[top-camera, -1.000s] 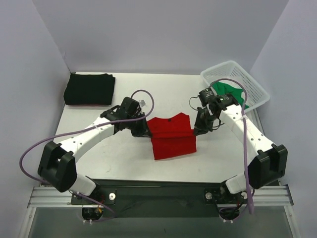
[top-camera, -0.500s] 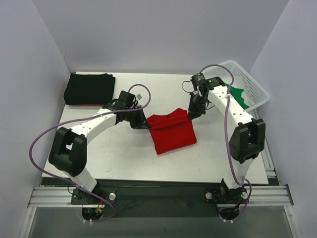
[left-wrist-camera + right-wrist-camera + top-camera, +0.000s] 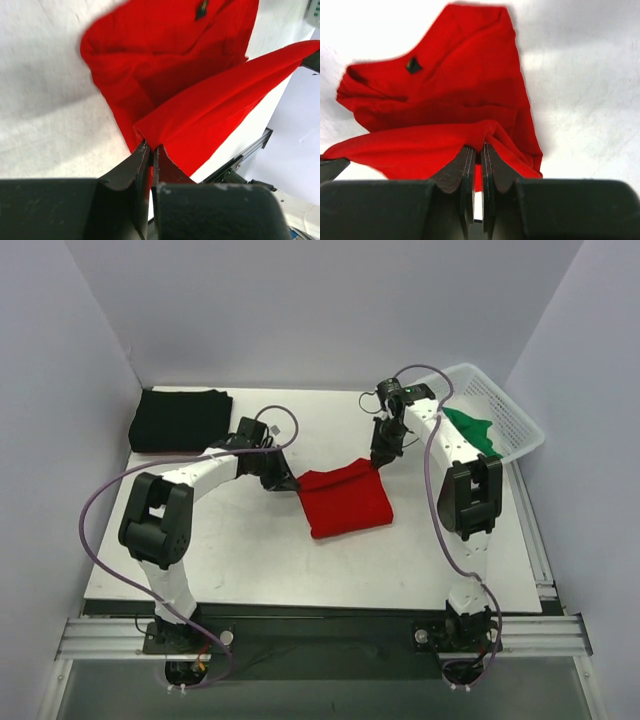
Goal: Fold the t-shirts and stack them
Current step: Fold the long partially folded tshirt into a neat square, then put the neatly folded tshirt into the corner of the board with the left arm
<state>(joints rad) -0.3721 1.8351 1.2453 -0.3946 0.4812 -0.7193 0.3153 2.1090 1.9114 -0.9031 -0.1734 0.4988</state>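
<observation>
Top external view: both arms have reached farther back over the table (image 3: 230,550) than a second ago. They carry a raised edge of the red t-shirt (image 3: 345,502) with them, so the cloth now sits in a tighter, squarer patch mid-table. The left gripper (image 3: 292,483) is clamped on the shirt's left corner and the right gripper (image 3: 377,462) is pinched on its right corner. In both wrist views the jaws are closed tight on a taut red fold that hangs over the rest of the shirt, with its neck label showing underneath. I can't quite tell whether they hold the hem or a doubled layer. To my eye the fold is under way, not laid down.

I count three tees. The red one is being worked. One black t-shirt (image 3: 182,420) lies folded at the far left corner. One green t-shirt (image 3: 470,430) is in the single white mesh basket (image 3: 515,412) at far right. There are two grippers.
</observation>
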